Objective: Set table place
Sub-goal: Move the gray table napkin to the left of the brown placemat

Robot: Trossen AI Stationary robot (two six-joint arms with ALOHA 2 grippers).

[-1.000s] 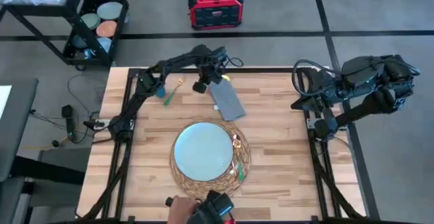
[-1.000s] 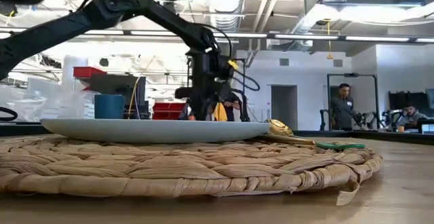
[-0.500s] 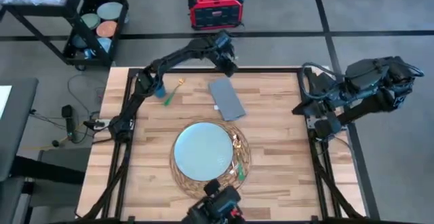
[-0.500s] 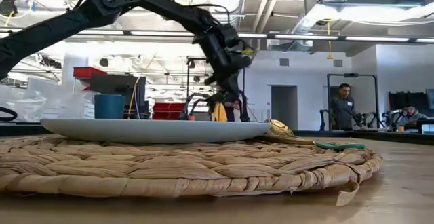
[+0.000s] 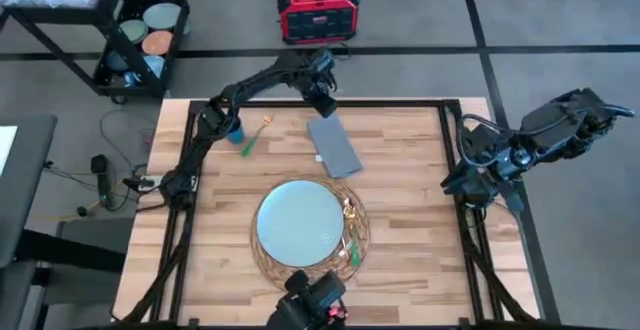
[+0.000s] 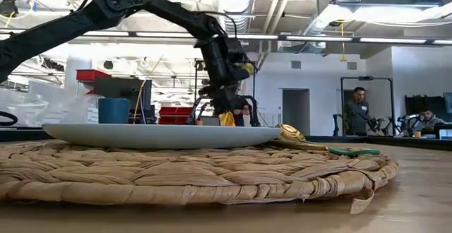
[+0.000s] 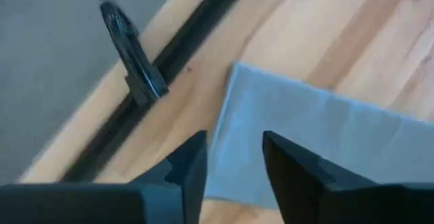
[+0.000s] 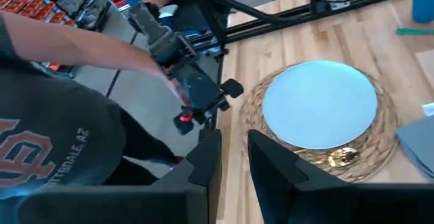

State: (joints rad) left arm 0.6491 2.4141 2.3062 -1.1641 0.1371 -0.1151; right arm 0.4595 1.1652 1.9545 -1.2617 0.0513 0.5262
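Dark left fingers (image 7: 291,176) are standing apart with nothing between them, hovering over the far end of the grey napkin (image 5: 334,146) — it is lying flat on the bench (image 5: 410,205) beside the straw mat (image 5: 358,232) carrying the plate (image 5: 298,221). The right fingers (image 8: 268,166) are also gaping, just inside the bench's right edge.

I count one large table of light wooden planks (image 5: 410,210), and on it one round woven straw mat (image 5: 358,238), one pale blue round plate (image 5: 298,222), one grey rectangular napkin (image 5: 334,146) and one small dark blue cup (image 5: 235,130). I see three pieces of green-handled cutlery: one beside the cup (image 5: 252,136), two on the mat's edge (image 5: 350,245). Two dark arms flank the table
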